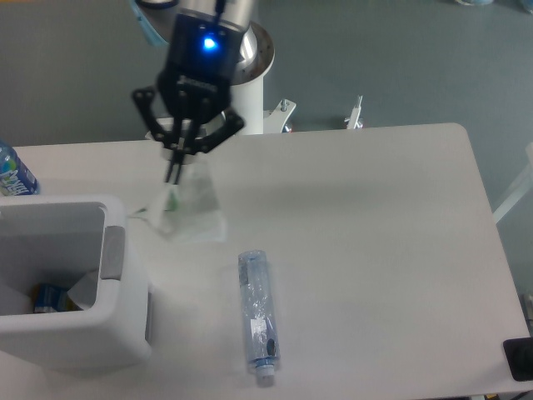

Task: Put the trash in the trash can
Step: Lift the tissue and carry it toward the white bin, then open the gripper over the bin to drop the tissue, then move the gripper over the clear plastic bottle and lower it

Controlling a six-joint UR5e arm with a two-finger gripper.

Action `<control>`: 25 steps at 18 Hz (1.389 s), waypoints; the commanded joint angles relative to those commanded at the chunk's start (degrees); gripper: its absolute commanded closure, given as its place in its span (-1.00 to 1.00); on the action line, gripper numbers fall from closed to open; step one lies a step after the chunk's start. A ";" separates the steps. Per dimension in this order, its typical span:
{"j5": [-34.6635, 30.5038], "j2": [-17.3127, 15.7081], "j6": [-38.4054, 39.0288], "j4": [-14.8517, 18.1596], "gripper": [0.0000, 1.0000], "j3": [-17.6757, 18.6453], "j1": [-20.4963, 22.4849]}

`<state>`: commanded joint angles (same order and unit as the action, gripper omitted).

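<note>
Near the counter's far left edge, the robot's hand [175,171] hangs with its two fingers [171,177] drawn together on the upper end of a crumpled white wrapper [193,208]; the wrapper's lower part hangs in the air just below. A blue light glows on the hand's black body. Just left of the wrapper stands the white trash can [62,287], set at the counter's near left corner, its grey inner panel facing the wrapper; some blue and pale items lie at its bottom, too unclear to name. Toward the near edge, at the middle of the counter, lies the flattened clear bottle [256,317], lengthwise from far to near, its white cap pointing to the near edge, apart from both the can and the wrapper. At the counter's far left edge, beyond the can, part of a water bottle with a blue label [15,173] shows.
</note>
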<state>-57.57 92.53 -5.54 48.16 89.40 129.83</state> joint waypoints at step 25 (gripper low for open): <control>-23.53 10.03 5.28 0.00 -1.00 -5.72 -2.57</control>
<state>-81.10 102.56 -0.26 48.16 83.68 127.26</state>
